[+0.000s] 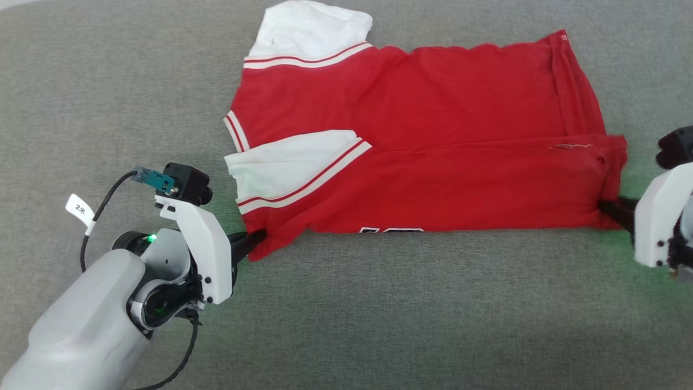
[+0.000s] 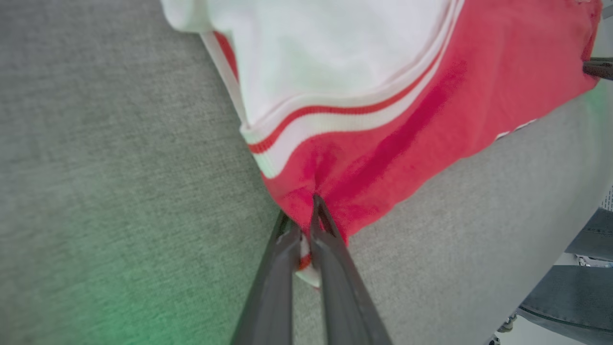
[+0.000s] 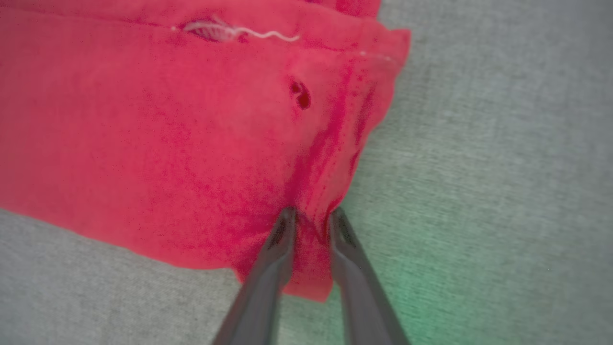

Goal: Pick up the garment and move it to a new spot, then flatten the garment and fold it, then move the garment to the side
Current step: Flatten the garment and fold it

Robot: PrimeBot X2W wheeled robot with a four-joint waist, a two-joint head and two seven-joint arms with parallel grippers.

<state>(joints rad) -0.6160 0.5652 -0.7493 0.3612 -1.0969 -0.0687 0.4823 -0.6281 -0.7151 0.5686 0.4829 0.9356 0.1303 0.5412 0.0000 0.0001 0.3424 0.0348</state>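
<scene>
Red garment (image 1: 433, 162): flat on grey surface (image 1: 379, 314), folded lengthwise; sleeves toward left, hem toward right.
Far sleeve (image 1: 308, 27): white, spread past far edge, red-white stripe trim at shoulder.
Near sleeve (image 1: 287, 162): white, same trim, lying on top of red body.
Lettering (image 1: 391, 229): black w/ white outline, only thin strip peeking at near edge.
Left gripper (image 1: 259, 236): clamped tight on near-left corner of garment; from left wrist, fingers (image 2: 335, 268) together, red cloth + bit of white trim pinched between.
Right gripper (image 1: 603, 206): at near-right corner; from right wrist, fingers (image 3: 268, 268) little apart, one each side of bunched red cloth, both touching it; firm clamp or not, cannot tell.
Thread (image 3: 239, 31): loose, white, on seam near hem.
Hole (image 3: 300, 94): small, dark, in red cloth just beyond right fingertips.
Glow (image 3: 431, 287): green, on surface beside each gripper.
Left arm (image 1: 81, 325): pale grey, from lower left; black cable (image 1: 103, 200) w/ white tag (image 1: 79, 208) alongside.
</scene>
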